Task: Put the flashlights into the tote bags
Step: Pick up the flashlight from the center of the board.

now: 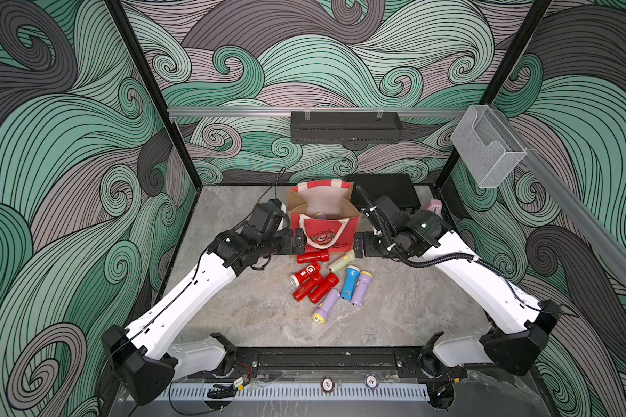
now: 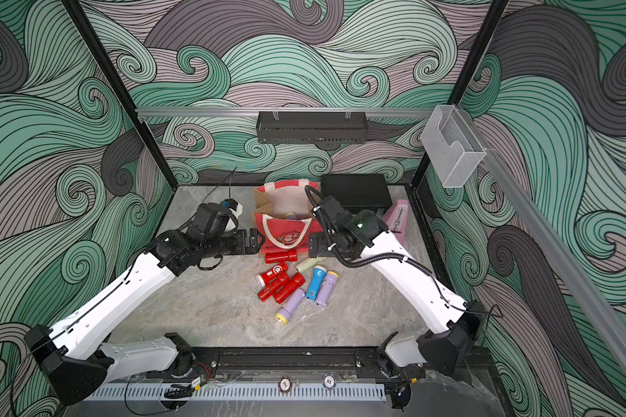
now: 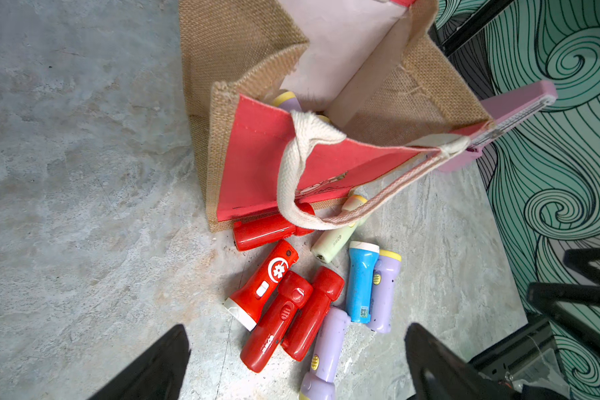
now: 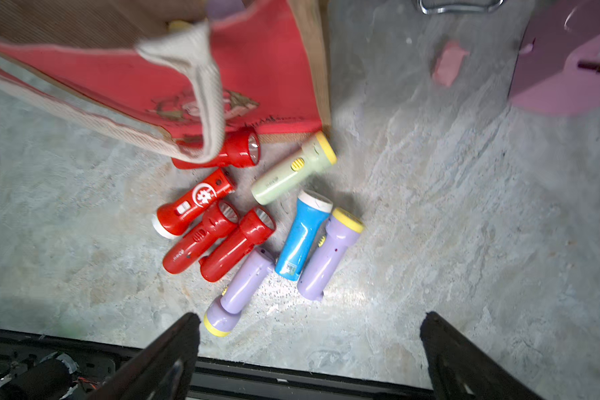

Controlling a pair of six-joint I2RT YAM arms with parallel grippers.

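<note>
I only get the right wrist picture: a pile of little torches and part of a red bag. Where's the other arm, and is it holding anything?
Observer: The left gripper is beside the tote bag, on the bag's left, with its jaws open and nothing between them.
Operator: Is the bag standing up, ready to fill?
Observer: Yes. In both top views it stands upright with its mouth open, and the left wrist view shows a lilac flashlight inside it.
Operator: Is anything hiding behind the bag?
Observer: A black case lies behind it, off to the right.
</note>
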